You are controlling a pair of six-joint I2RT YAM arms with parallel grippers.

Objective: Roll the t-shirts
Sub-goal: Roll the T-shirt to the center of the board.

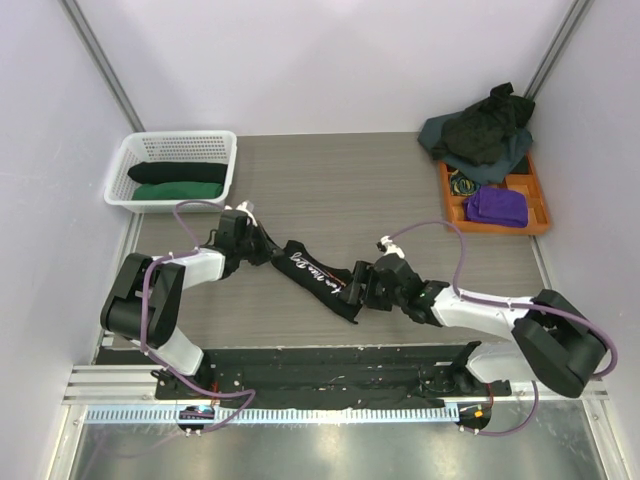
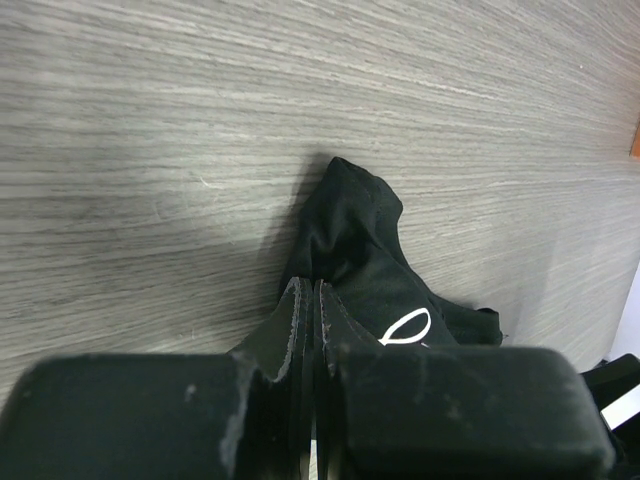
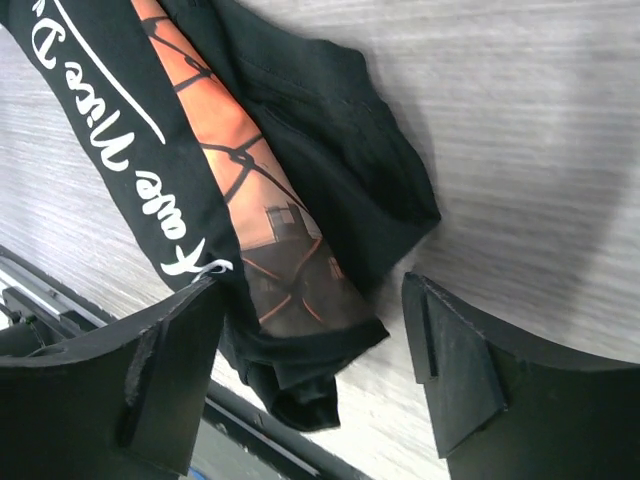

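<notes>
On the table [image 1: 400,200], the top view gives us the printed t-shirt [image 1: 315,272] lying as a long strip between both arms. Our wrist views show the grips: the left gripper [image 2: 308,290] pinches one end, and the right gripper [image 3: 312,290] is spread wide astride the other

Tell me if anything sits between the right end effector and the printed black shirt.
Nothing visible does. The open right end effector straddles one end of the printed black shirt, one finger on each side, with only bare table around it. The left end effector is shut on the other end.
</notes>
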